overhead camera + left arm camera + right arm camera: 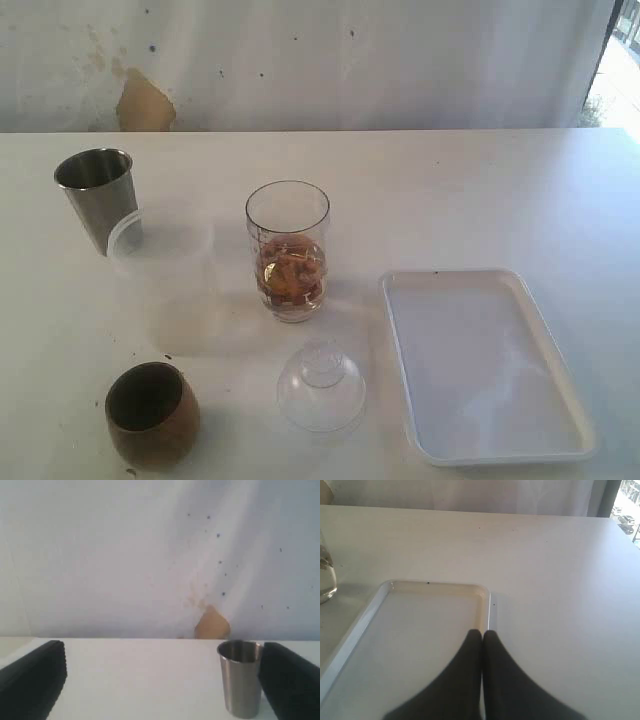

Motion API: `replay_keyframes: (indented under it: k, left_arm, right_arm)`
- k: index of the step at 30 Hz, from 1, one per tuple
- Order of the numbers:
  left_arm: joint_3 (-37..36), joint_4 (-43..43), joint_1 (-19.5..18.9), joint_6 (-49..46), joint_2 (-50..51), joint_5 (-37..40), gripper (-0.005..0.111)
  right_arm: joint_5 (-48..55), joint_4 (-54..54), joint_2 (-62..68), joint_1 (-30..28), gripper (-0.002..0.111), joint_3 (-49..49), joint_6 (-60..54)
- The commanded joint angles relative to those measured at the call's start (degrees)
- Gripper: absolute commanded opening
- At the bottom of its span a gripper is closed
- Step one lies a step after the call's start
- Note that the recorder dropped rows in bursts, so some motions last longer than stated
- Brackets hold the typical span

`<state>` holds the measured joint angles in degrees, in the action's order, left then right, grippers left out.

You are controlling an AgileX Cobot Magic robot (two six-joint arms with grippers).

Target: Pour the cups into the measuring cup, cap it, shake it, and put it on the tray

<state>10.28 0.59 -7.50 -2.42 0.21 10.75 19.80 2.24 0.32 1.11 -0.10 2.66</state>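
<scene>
The measuring cup (288, 250) stands uncapped mid-table with brownish contents in its lower part. The clear dome cap (321, 385) lies on the table in front of it. The steel tumbler (95, 195) stands at the back left, and the frosted cup (160, 250) is beside it. The wooden cup (150, 413) sits at the front left. The white tray (485, 365) lies on the right with nothing in it. Neither arm shows in the exterior view. My left gripper (162, 652) is open and holds nothing. The steel tumbler (240, 682) stands well beyond its fingers (292, 685). My right gripper (482, 632) is shut, short of the tray.
A white wall with a tan patch (145, 102) runs behind the table's far edge. The measuring cup's base (326, 575) shows at the border of the right wrist view. A bright window (625, 60) is at the far right.
</scene>
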Motion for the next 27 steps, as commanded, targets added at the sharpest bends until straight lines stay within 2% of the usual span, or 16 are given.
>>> replay_keyframes:
  k: [1,7,12,27]
  left_arm:
    - [-3.9,-1.4,0.2,-0.5,-0.2,0.0,0.105]
    - [-10.3,0.1,0.2,-0.5,-0.2,-3.4,0.105]
    - [-10.3,0.1,0.2,-0.7,-0.2,1.6,0.105]
    - [-10.3,-0.1,0.2,-0.7,-0.2,1.0,0.105]
  right_arm:
    - [-0.2,0.3,-0.3,0.0,0.000,0.1,-0.3]
    - [-0.2,0.3,-0.3,0.0,0.000,0.1,-0.3]
    - [-0.2,0.3,-0.3,0.0,0.000,0.1,-0.3]
    - [-0.2,0.3,-0.3,0.0,0.000,0.1,-0.3]
